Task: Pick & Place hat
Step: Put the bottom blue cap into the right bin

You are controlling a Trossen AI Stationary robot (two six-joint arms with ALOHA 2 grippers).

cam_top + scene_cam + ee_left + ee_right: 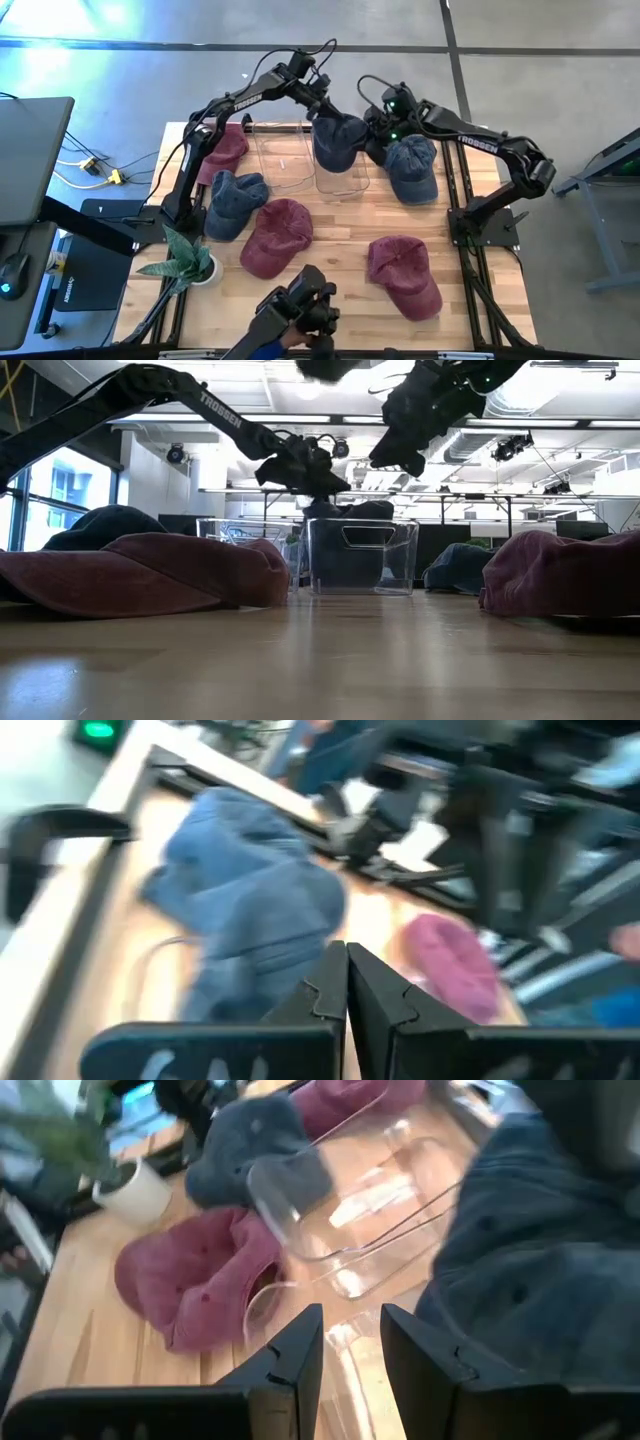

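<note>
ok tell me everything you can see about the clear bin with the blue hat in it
The right-hand clear bin is a see-through plastic box with straight walls, rounded corners and a moulded handle slot in its near wall, as the low view shows. It stands upright on the wooden table near the far edge, right of an identical clear bin. A dark blue cap sits in its open top, rising above the rim. The left gripper is just above the cap, jaws shut; the right gripper is beside it.

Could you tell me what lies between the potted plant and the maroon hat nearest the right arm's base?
In the high view, another maroon hat lies between the potted plant and that maroon hat, and a hand-held black gripper reaches in from the near edge; bare wooden table fills the rest.
</note>
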